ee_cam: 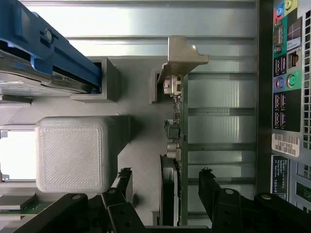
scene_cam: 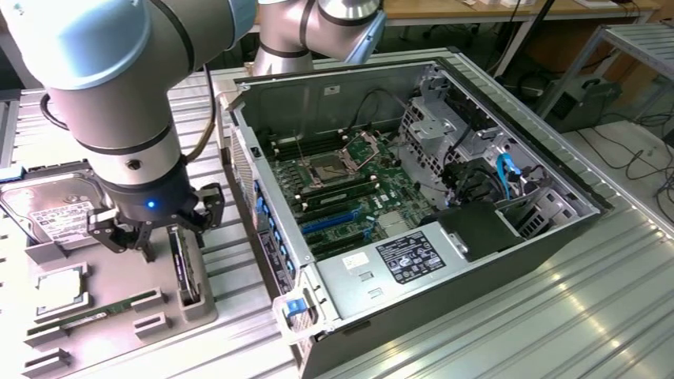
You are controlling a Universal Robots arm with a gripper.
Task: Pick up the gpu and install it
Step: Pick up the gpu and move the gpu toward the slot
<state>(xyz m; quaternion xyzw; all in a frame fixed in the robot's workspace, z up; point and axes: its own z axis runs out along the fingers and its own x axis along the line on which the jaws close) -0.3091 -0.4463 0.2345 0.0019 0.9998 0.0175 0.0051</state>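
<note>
The black open-sided computer tower [scene_cam: 484, 292] lies on its side. Next to it, on the exterior view's left, a grey printed holder tray [ee_cam: 138, 92] keeps the gpu [ee_cam: 174, 145], a thin dark card with a silver end bracket, standing on edge in a slot. The gripper [ee_cam: 167, 194] hangs spread wide astride it, holding nothing. The card looks light, stiff and fragile. Its flat faces near the upper edge seem the safest hold.

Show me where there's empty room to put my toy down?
Free: the ribbed metal table on the exterior view's right of the computer case. Crowded: the grey tray of parts, and inside the case.
</note>
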